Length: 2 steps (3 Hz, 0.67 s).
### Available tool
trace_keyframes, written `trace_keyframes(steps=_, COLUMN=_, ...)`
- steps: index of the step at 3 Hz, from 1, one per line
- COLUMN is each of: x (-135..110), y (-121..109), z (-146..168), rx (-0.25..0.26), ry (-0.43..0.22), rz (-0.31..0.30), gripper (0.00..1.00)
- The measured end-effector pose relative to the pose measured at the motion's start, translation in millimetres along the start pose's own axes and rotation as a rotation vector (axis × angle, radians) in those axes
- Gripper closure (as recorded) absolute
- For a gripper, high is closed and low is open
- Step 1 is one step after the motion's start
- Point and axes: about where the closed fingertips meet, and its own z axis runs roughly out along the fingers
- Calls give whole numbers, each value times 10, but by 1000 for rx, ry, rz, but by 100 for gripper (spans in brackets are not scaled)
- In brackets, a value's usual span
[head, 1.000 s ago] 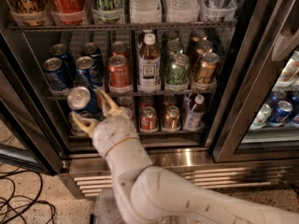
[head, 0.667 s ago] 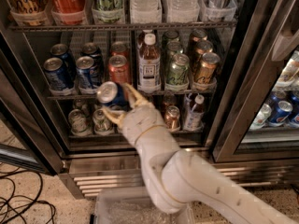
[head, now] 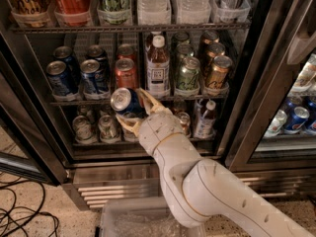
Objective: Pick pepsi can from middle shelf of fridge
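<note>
One pepsi can (head: 125,101) in end effector (head: 132,109), before fridge (head: 247,88), cans (head: 94,76) on middle shelf (head: 74,102)

Dim, blurred — front light brightens pale jaws by the middle shelf (head: 69,102), glinting on the pepsi can (head: 123,101).

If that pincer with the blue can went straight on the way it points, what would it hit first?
The pincer, shut on the pepsi can, points up-left. Probably the front rail of the middle shelf first, then the blue cans behind it, though depth is unclear.
</note>
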Motion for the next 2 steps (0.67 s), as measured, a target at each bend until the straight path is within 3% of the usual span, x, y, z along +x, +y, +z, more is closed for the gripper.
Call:
trace_keyframes(steps=1, x=-83, y=-28, z=8, rx=-46, ry=-41, rz=83, gripper=100)
trace_keyframes(steps=2, x=-214, y=-392, z=-43, rx=-72, ry=-118, rz=160, gripper=100)
